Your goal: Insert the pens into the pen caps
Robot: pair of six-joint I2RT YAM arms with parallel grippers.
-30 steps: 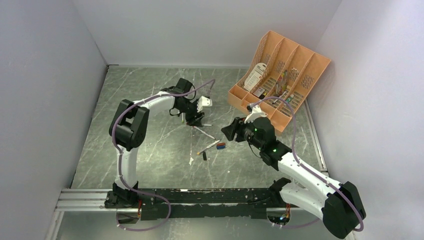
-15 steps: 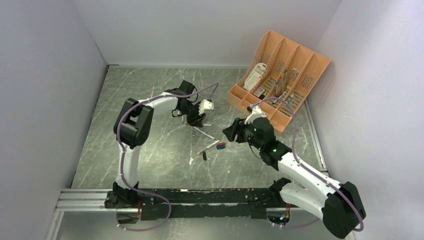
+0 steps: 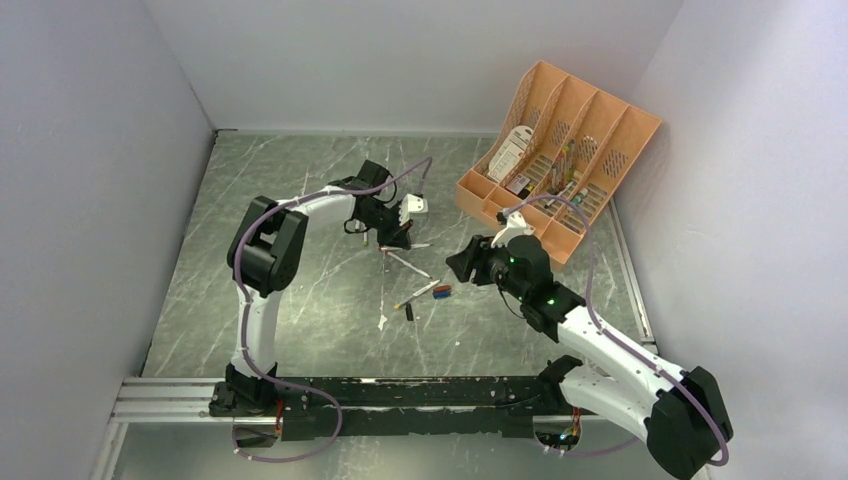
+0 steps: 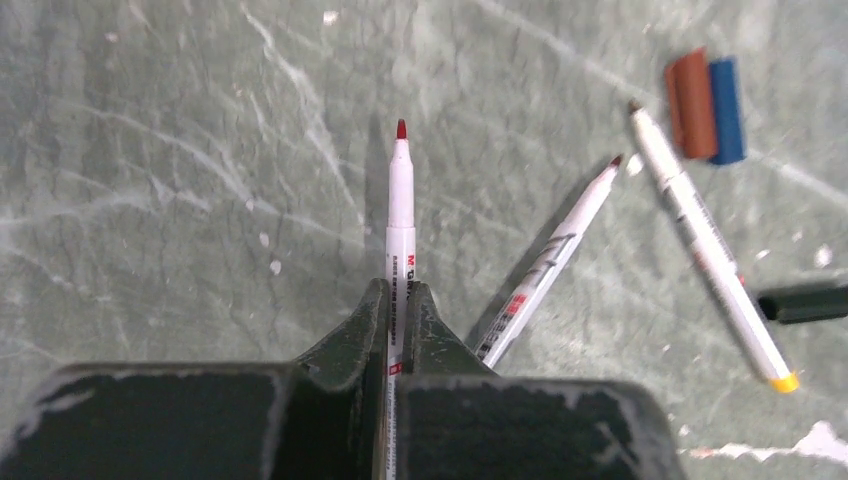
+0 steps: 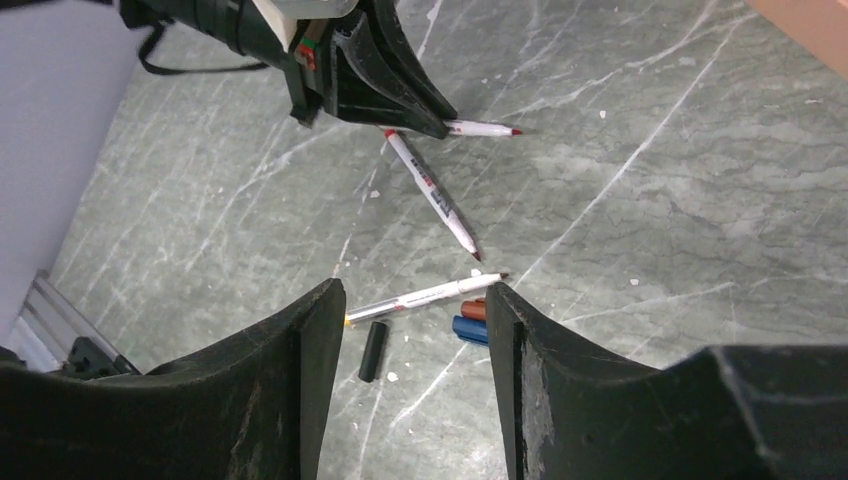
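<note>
**Top view.** Find the left fingers low over the middle of the worktop, drawn narrow; grasp too small to read here. Just nearside of them, note a loose pen lying flat. Nearer again: an orange-ended pen, with a dark cap beside its orange end. Right fingers just right of this scatter, aimed at it, apart from every item. Worktop grey-green and marbled with white veins. Pale walls on three sides. Orange organizer at the far right corner, metal rail along the near edge.

**Left wrist view.** Held pen clamped between the narrow fingers, pointing straight ahead, red tip foremost. Loose pen just right of the fingers, slanting away, not touching them. Orange-ended pen farther right, its dark tip near a red-brown cap and a blue cap, lying side by side and touching.

**Right wrist view.** Right fingers spread wide, gripping nothing. Framed in the gap between them: the orange-ended pen, both coloured caps and the dark cap. Beyond, left fingers with the held pen projecting roughly level; contact with the worktop impossible to tell.
</note>
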